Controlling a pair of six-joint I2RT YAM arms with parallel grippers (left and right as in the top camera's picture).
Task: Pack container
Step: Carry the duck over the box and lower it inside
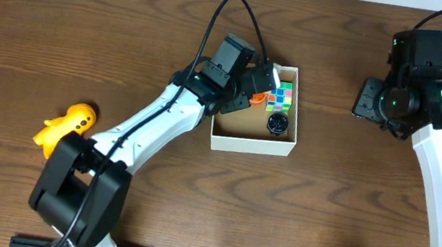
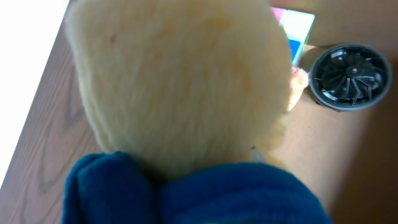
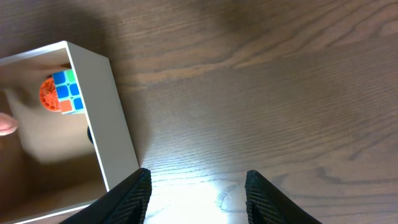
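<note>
- Container (image 1: 253, 143) sits mid-counter (image 1: 88, 18): low white walls, brown floor showing.
- Left arm stretches in from the lower left, and the left fingers (image 1: 253, 83) hang over the container's far-left corner.
- The left wrist view is swamped. A plush (image 2: 180, 81), pale yellow above and blue below, fills nearly the whole view.
- It hides the left fingers completely, so I cannot tell whether they are open, closed or gripping the plush.
- Past the plush, on the brown floor, there's a cube (image 2: 297, 31) with coloured faces. Just beside it is a black disc (image 2: 350, 76) with fan-like vanes.
- From overhead, the cube is tucked into the far-right corner, and the disc sits just nearer than it, by the right wall.
- An orange toy (image 1: 256, 100) lies to the cube's left, right under the left fingers.
- The right fingers (image 1: 370, 99) hover over the wood, well to the right of the container and apart from it.
- In the right wrist view they are about half open, with wood grain showing between them.
- At that view's left edge is the container's right wall, with the cube and the orange toy showing inside it.
- A yellow duck (image 1: 69, 126) lies on the counter at far left, well apart from the container and near the left arm's base.
</note>
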